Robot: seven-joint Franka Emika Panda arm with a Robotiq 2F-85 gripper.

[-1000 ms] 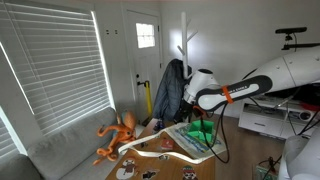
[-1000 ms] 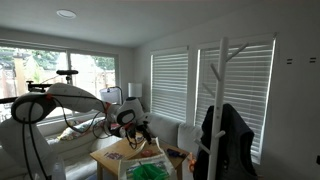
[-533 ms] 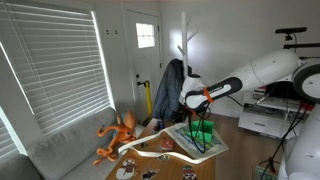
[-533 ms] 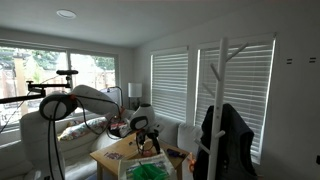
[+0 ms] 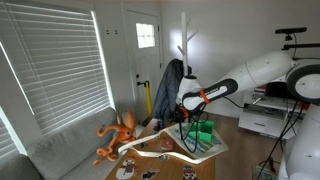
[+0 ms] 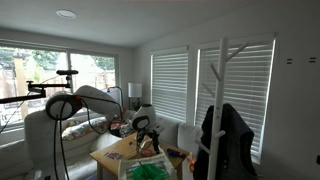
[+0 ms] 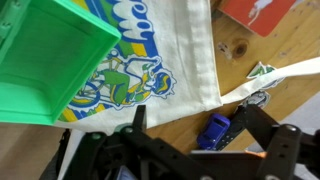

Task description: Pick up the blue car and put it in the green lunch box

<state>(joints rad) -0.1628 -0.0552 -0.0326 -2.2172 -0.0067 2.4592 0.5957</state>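
The black two-fingered gripper [image 7: 195, 135] hangs low over the wooden table [image 7: 272, 48], its fingers spread wide. The small blue toy car [image 7: 214, 131] lies on the bare wood between them, closer to the finger on the right of the wrist view; I cannot tell whether they touch. Just beyond the car lies a white cloth with a colourful cartoon print [image 7: 165, 60]. At the cloth's far left stands the bright green boxy plastic lunch box [image 7: 45, 60], open on top. A flat red card [image 7: 258, 12] lies at the far right.
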